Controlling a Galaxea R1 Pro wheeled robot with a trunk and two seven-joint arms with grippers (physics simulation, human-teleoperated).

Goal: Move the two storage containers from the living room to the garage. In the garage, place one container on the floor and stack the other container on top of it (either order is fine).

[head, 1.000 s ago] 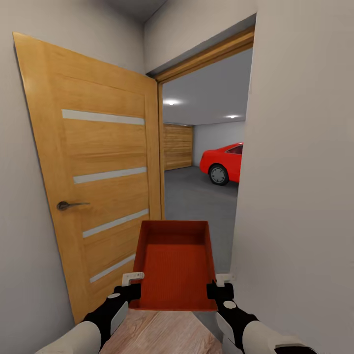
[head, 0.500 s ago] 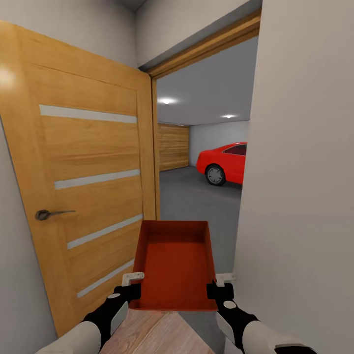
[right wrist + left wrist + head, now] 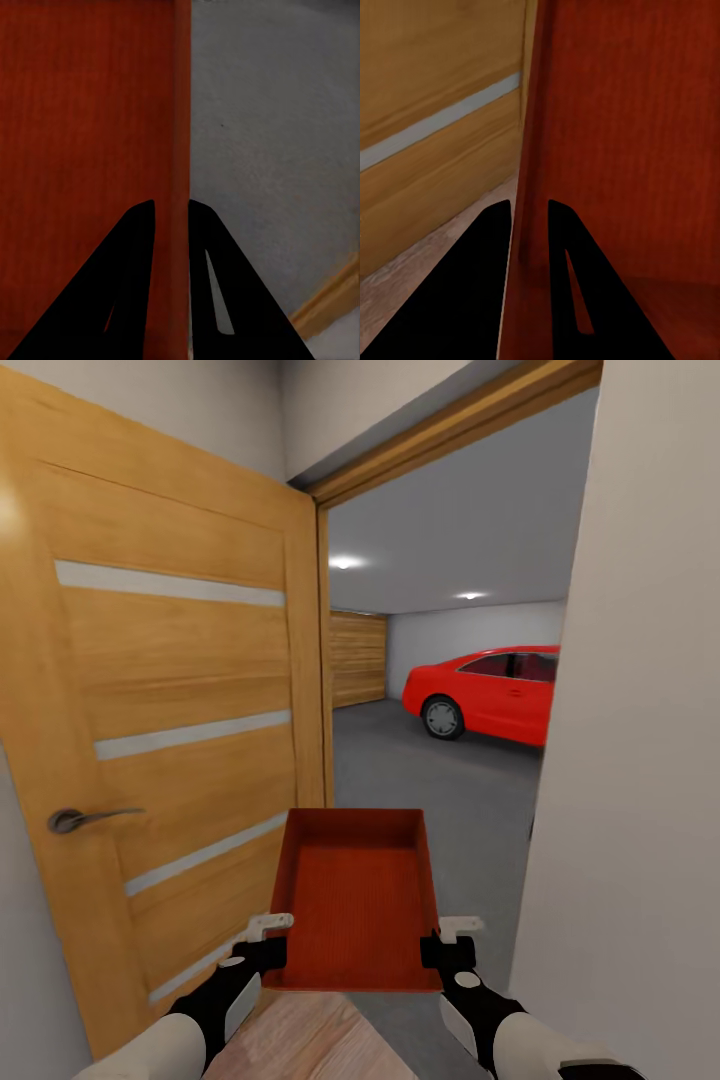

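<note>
Thin orange-red plastic, ribbed on its flat bottom, sits between my hands: the storage container (image 3: 356, 895), a lidless rectangular bin, hangs level with my left gripper (image 3: 270, 937) pinched over its left wall and my right gripper (image 3: 448, 937) pinched over its right wall, one black finger (image 3: 566, 262) either side of each wall. Just beyond my left hand stands the open wooden door (image 3: 170, 740), warm grained panels with pale stripes and a metal lever. Ahead of both hands, rough dark grey floor (image 3: 440, 780) runs to a glossy red car (image 3: 495, 695).
</note>
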